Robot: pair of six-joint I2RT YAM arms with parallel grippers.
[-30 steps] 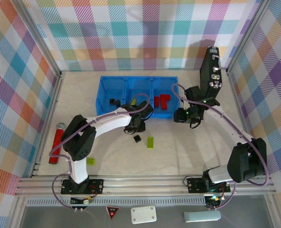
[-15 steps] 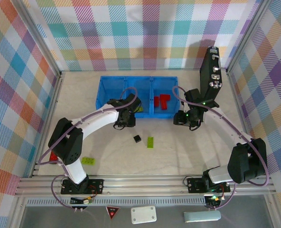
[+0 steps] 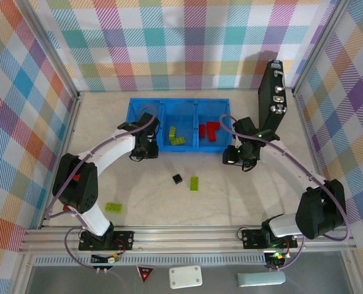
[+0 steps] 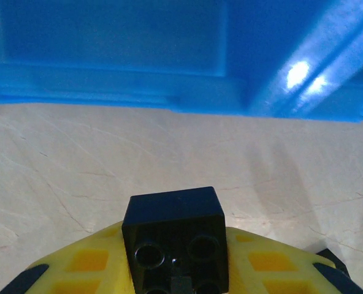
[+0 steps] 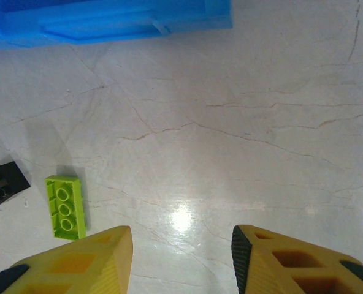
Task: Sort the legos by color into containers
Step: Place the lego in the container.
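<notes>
The left gripper (image 3: 146, 147), clamped on a black cube (image 4: 174, 236), should lift it over the blue tray (image 4: 108, 92) wall just ahead and release low into the left compartment (image 3: 135, 125). That is probably the one for black pieces, though the arm hides most of its floor. The right gripper (image 5: 181, 236) hangs with jaws apart and empty, with a lime brick (image 5: 65, 205) and a loose black brick (image 5: 5, 182) to its left.

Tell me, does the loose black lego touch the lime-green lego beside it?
Apart. The right wrist view shows bare table between the black lego and the lime-green lego.
</notes>
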